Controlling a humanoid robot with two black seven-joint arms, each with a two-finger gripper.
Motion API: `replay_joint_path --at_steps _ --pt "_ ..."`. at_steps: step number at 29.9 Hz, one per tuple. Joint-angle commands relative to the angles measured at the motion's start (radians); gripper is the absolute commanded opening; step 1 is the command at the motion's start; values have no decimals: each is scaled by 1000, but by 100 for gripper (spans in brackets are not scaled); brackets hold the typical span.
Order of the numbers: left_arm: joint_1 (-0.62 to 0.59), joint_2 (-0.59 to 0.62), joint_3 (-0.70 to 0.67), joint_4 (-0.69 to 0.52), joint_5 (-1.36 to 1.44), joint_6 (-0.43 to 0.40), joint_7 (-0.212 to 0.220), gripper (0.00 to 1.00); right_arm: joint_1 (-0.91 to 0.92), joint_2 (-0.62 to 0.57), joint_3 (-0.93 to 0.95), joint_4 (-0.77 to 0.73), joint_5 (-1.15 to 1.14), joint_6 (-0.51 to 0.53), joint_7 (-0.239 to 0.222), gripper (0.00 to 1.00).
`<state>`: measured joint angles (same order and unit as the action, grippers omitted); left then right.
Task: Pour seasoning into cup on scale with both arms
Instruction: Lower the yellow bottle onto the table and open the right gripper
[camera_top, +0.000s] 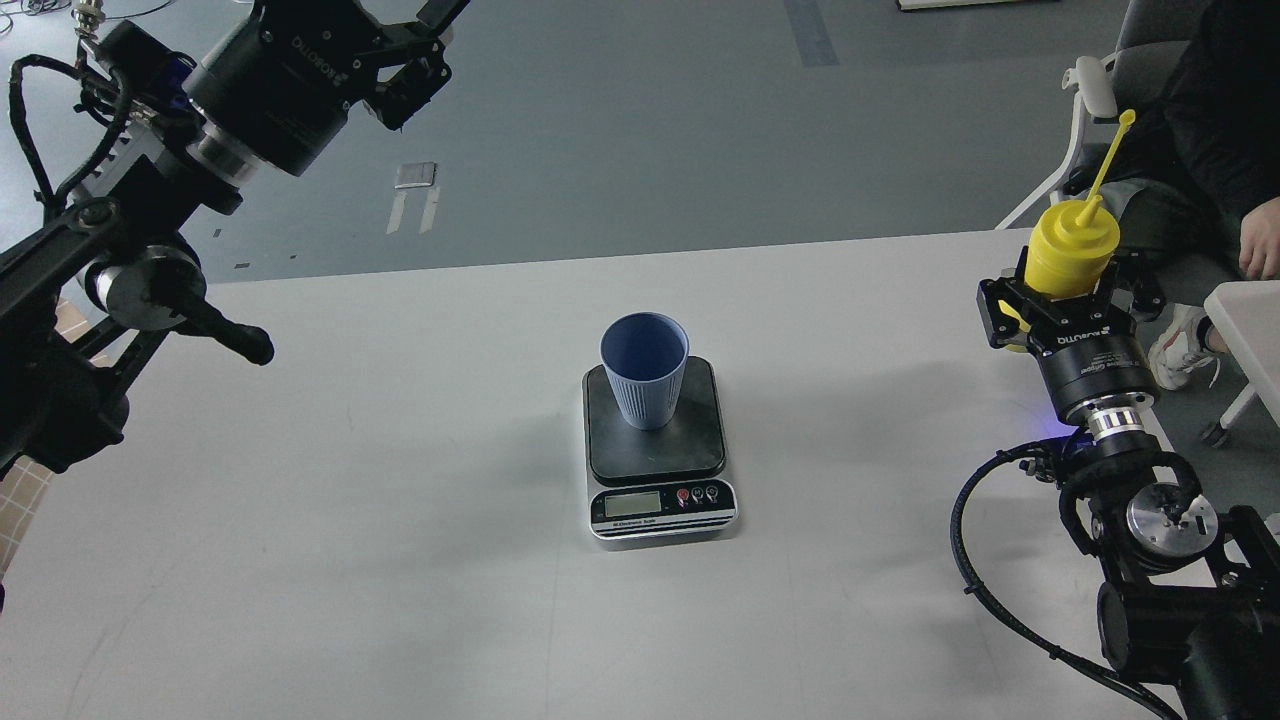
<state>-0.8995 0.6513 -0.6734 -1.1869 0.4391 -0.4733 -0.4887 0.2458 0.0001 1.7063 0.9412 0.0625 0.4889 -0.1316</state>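
The light blue cup (645, 370) stands upright on the dark platform of the scale (700, 445) in the middle of the white table. The scale's display faces me. My right gripper (1066, 292) is shut on the yellow seasoning bottle (1072, 250) near the table's far right edge, well right of the cup. The bottle is upright, its nozzle up and its cap strap sticking up to the right. My left gripper (425, 55) hangs high at the far left, above the floor beyond the table. Its fingers are spread and hold nothing.
A seated person (1215, 120) and a chair (1090, 90) are just beyond the table's right corner. A white table corner (1245, 305) juts in at the right. The table's far edge (600, 262) runs behind the scale. A small grey item (415, 175) lies on the floor.
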Motion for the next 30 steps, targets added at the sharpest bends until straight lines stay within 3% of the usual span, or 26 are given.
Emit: replay_joint_path --at_steps 1,9,18,19,20,21,22,23,24,28,30 --pt "2 5 8 0 1 1 0 98 -14 0 19 -22 62 0 6 4" --pt "5 14 9 -29 1 1 0 98 -33 0 -23 -116 91 0 -2 6" --pt "20 31 8 -39 1 1 0 98 -79 0 -57 -113 83 0 -5 10" --pt "22 31 8 -39 3 1 0 98 -82 0 -63 -107 85 0 -8 18" --pt "25 31 8 -39 3 1 0 98 -85 0 -62 -105 85 0 -14 33" --pt "25 31 8 -39 3 1 0 98 -85 0 -62 -105 85 0 -14 33" --pt "27 31 6 -39 4 1 0 98 -89 0 -63 -104 88 0 -19 53" --pt "27 31 6 -39 4 1 0 98 -89 0 -63 -104 88 0 -19 53" --pt "31 33 8 -37 4 -1 0 98 -109 0 -68 -101 85 0 -35 73" --pt "31 33 1 -39 4 -1 0 98 -189 0 -68 5 98 0 -40 93" --pt "31 31 6 -37 4 -2 0 98 -204 0 -70 31 99 0 -40 96"
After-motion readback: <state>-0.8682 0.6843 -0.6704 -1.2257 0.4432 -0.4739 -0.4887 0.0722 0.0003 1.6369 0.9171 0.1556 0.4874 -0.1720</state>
